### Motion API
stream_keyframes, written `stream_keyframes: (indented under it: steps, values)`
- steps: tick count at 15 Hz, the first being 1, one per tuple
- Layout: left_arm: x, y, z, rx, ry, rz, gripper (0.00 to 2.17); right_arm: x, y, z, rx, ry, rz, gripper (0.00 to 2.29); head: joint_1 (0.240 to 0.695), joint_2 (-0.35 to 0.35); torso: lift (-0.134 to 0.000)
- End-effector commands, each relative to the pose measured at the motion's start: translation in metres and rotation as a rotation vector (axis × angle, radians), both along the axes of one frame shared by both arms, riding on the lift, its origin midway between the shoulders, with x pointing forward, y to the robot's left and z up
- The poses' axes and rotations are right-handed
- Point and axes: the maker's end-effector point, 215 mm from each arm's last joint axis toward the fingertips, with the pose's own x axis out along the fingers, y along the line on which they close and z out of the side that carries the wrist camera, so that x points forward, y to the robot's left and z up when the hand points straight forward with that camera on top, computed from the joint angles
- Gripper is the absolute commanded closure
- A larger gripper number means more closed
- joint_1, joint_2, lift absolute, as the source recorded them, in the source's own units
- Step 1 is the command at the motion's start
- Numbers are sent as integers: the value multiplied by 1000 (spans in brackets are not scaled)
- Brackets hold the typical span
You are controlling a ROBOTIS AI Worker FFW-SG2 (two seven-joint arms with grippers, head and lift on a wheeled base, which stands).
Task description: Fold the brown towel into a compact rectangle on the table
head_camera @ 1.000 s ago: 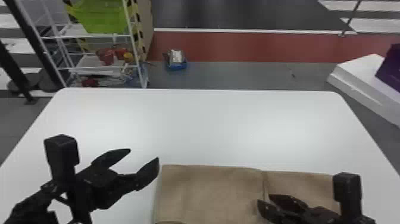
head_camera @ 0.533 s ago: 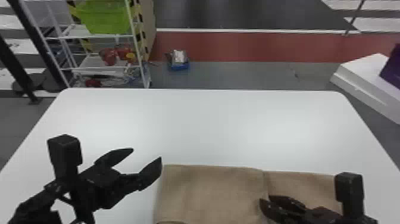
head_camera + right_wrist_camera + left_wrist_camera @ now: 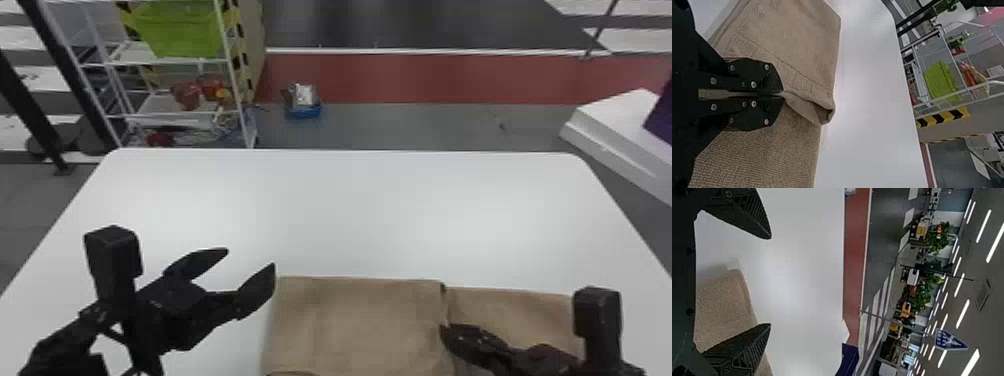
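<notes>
Towel (image 3: 365, 325), soft and apparently light, invites a hold at its folded edge | right gripper (image 3: 783, 94) pinches that edge | left gripper (image 3: 251, 257), fingers apart

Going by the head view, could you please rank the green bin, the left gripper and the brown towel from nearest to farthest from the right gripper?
1. Brown towel: pinched in the right gripper.
2. Left gripper: left side, above the table.
3. Green bin: far left, on the rack beyond.
</notes>
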Motion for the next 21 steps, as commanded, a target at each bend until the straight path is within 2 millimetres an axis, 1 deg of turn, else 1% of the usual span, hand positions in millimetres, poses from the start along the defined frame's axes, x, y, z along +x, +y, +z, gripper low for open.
stream_keyframes:
  steps: [1, 2, 5, 6, 8, 11, 13, 14, 16, 17, 18, 19, 20, 21]
  values:
    - [0, 3, 1, 2, -3, 7, 103, -5, 3, 2, 30, 5, 1, 1268, 695, 16, -123]
    - [-1, 4, 1, 4, -1, 9, 103, -9, 5, 3, 46, 11, 3, 1268, 695, 18, -123]
    - [-4, 8, 3, 8, -4, 12, 103, -13, 10, 18, 95, 11, 3, 1268, 695, 32, -123]
    - [-8, 13, 4, 15, -2, 21, 103, -14, 14, 25, 113, 12, 5, 1268, 695, 34, -123]
    - [-16, 24, 0, 27, 10, 39, 103, -18, 13, 36, 149, 20, 3, 1268, 695, 54, -123]
    - [-16, 24, 3, 26, 4, 39, 103, -25, -3, 55, 218, 30, -26, 1268, 695, 72, -123]
    - [-17, 22, 3, 25, 5, 36, 103, -33, -12, 72, 298, 39, -38, 1268, 695, 59, -123]
    - [-18, 21, 2, 25, 7, 34, 103, -35, -20, 76, 299, 39, -51, 1268, 695, 59, -123]
    - [-20, 19, -1, 26, 15, 32, 103, -35, -44, 75, 295, 39, -89, 1268, 695, 34, -123]
    - [-20, 19, -1, 27, 15, 31, 103, -32, -56, 70, 303, 44, -113, 1268, 695, 19, -123]
    - [-21, 17, -2, 27, 17, 29, 103, -29, -64, 63, 309, 53, -130, 1268, 695, 5, -123]
    - [-22, 15, -3, 26, 20, 25, 103, -27, -69, 53, 318, 71, -143, 1268, 695, -28, -123]
    - [-23, 14, -5, 30, 22, 25, 103, -26, -68, 52, 328, 69, -139, 1268, 695, -44, -123]
    - [-23, 15, -5, 36, 23, 27, 103, -26, -66, 56, 337, 58, -129, 1268, 695, -54, -123]
